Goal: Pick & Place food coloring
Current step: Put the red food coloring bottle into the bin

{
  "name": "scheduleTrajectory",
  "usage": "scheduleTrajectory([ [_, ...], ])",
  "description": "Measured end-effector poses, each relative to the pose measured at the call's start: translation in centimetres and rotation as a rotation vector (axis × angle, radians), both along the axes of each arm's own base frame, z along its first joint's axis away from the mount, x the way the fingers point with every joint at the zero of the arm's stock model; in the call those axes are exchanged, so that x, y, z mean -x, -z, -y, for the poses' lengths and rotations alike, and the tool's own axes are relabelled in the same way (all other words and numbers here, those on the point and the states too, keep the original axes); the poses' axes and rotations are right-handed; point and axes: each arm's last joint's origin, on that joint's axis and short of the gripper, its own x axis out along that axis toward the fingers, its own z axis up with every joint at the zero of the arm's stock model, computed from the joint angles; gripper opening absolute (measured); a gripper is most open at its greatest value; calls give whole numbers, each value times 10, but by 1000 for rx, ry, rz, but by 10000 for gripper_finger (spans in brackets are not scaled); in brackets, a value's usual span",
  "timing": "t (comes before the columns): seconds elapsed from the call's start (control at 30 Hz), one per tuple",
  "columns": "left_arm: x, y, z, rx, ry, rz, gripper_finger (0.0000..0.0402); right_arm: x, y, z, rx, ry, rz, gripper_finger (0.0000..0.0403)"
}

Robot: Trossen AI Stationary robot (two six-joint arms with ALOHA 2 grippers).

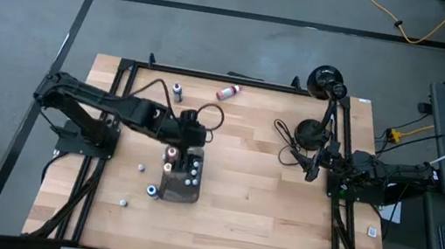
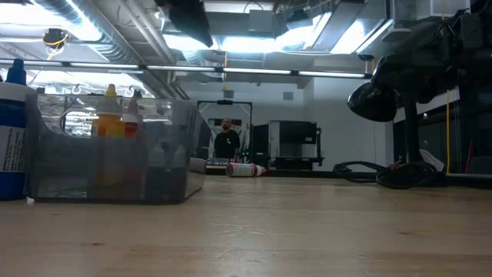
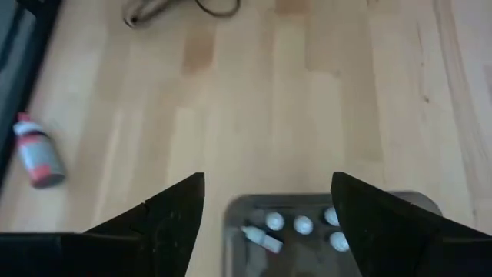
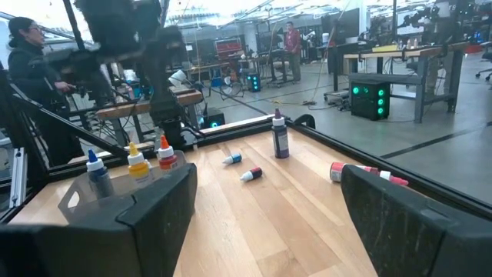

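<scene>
Directly under the open jaws of the left gripper (image 1: pixel 189 143): the tray (image 3: pixel 238 211), with several small bottles (image 3: pixel 303 225) upright inside. Farther off, beyond the fingertips: one bottle (image 3: pixel 37 156) lying on the table (image 3: pixel 269 108), well apart from the tray.

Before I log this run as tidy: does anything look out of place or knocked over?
Yes. One red-capped bottle lies on its side near the table's far edge, apart from the tray. A few tiny bottles sit scattered on the wood beside the tray. No spill is visible.
</scene>
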Motion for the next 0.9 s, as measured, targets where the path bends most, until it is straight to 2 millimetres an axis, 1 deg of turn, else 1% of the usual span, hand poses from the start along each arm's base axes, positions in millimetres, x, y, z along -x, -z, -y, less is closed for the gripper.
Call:
scheduleTrajectory([
  [0.1,2,-11,-11,-44,27,7,278,0,0,0,0,0,0,323],
  [0.23,4,-18,-29,-172,111,-27,278,0,0,0,0,1,0,323],
  [0.4,5,-24,-50,-290,179,-60,278,0,0,0,0,0,0,323],
  [0.53,7,-24,-68,-321,161,-85,278,0,0,0,0,0,0,323],
  [0.6,8,-24,-78,-301,99,-84,278,0,0,0,0,1,0,323],
  [0.73,12,-21,-102,-189,-146,-67,278,0,0,0,0,1,0,323],
  [0.9,22,-19,-125,-121,-429,-67,278,0,0,0,0,1,0,323],
])
